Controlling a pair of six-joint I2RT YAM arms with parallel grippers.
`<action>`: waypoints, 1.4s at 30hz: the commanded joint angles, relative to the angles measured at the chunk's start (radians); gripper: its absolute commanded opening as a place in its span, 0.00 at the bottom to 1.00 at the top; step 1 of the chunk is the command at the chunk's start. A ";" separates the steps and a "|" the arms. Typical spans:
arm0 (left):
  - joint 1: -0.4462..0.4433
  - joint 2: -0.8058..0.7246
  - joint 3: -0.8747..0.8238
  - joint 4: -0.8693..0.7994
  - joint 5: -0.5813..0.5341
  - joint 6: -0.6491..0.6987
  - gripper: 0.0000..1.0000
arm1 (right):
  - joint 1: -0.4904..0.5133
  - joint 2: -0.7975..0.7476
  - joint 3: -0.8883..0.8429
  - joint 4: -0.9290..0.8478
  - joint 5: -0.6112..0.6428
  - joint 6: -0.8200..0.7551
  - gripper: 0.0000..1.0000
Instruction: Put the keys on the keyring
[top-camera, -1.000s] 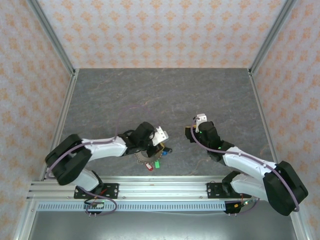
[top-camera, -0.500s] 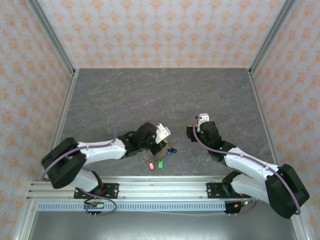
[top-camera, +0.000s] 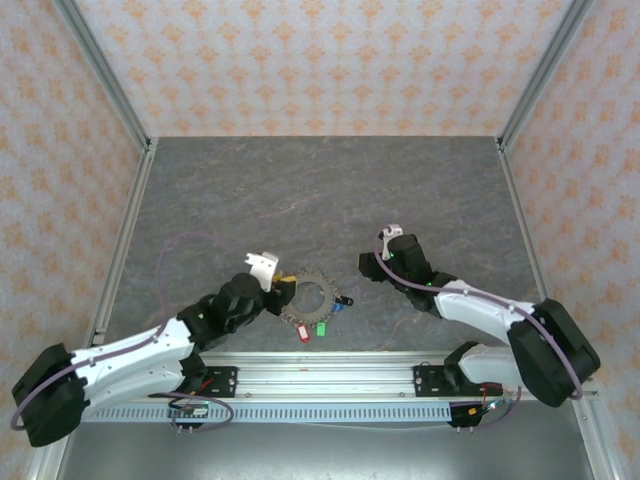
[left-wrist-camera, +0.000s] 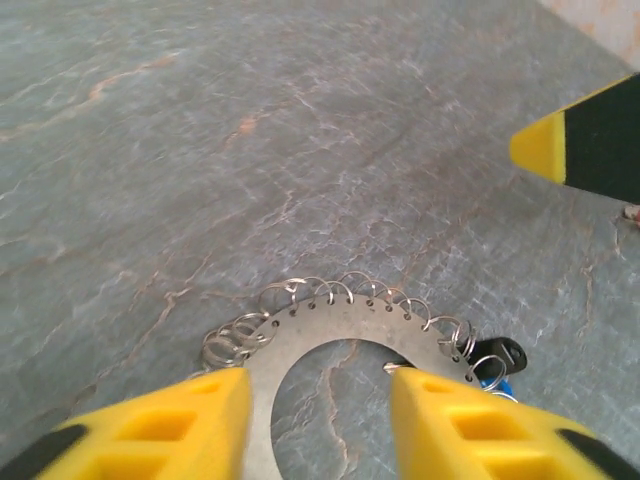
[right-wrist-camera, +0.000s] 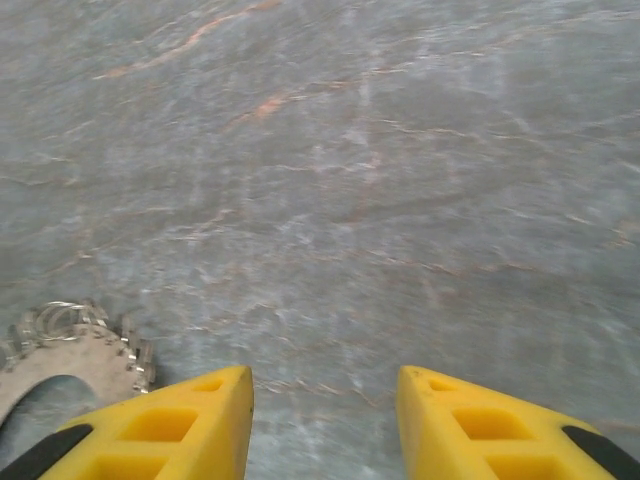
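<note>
Grey marbled table (top-camera: 300, 190), we note keyring (left-wrist-camera: 330, 325) lying flat, keys (top-camera: 320, 327) at its near edge, left gripper (left-wrist-camera: 318, 390) parted at its rim, right gripper (right-wrist-camera: 325, 385) parted, both empty.

Left arm stretched low and rightward, left claw (top-camera: 283, 291) angled down with jaws apart, right arm bent inward, right claw (top-camera: 367, 262) low with jaws apart.

The keyring (left-wrist-camera: 340, 322) is cut off by the left wrist view's bottom edge
</note>
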 joint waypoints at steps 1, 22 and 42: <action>-0.001 -0.100 -0.061 -0.109 -0.092 -0.281 0.55 | -0.004 0.103 0.097 0.037 -0.163 0.051 0.41; 0.001 0.214 0.006 -0.042 0.086 -0.500 0.82 | 0.122 0.511 0.428 -0.073 -0.258 0.074 0.40; 0.119 0.520 0.235 0.015 0.169 -0.427 0.75 | 0.100 0.404 0.270 -0.176 -0.076 0.086 0.36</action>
